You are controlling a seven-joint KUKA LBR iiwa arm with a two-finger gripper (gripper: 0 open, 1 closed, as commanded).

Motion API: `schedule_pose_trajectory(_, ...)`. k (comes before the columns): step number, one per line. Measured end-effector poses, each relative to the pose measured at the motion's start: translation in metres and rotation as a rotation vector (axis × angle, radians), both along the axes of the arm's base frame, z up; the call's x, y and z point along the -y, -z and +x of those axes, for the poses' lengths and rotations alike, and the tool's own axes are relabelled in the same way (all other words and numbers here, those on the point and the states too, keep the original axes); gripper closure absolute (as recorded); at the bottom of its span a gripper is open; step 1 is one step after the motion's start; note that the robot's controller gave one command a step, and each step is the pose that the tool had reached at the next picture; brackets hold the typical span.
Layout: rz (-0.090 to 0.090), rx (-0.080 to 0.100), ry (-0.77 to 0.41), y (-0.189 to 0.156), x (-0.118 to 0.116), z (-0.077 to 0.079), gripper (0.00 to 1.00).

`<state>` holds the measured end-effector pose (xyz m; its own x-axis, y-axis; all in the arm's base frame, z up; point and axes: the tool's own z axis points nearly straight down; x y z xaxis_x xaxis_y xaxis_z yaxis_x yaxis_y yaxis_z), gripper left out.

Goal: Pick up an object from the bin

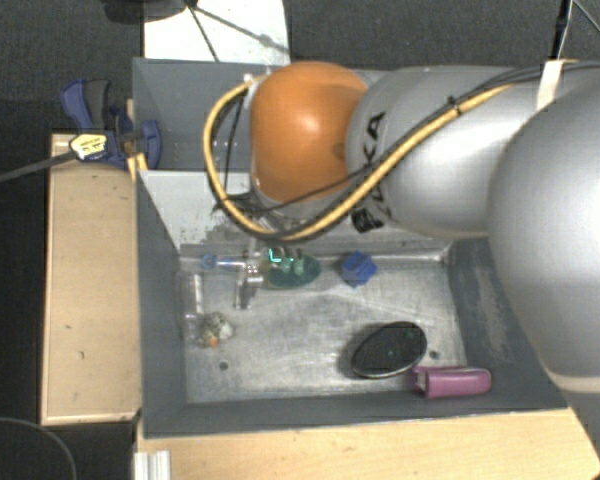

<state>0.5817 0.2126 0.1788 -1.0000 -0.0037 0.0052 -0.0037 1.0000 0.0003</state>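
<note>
Orange-capped arm [310,133] bends steeply down, gripper [248,284] beside a teal object [298,270], its opening unreadable.

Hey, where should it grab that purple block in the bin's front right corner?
Probably from straight above, pinching the purple block across its narrow width at mid-length: it lies flat along the front wall, the black oval disc close beside one end.

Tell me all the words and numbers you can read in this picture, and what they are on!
"KUKA": black letters on the robot's silver arm. Its cable crosses them, so only parts of the letters show.
No words or numbers can be read on the blue block, the black oval thing or the pink box in the bin.
</note>
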Motion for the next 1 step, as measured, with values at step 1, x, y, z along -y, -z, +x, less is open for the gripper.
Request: schedule_pose_trajectory(1, -0.014, 0.013, -0.282, 0.0892, -0.0237, -0.0531, 0.00)
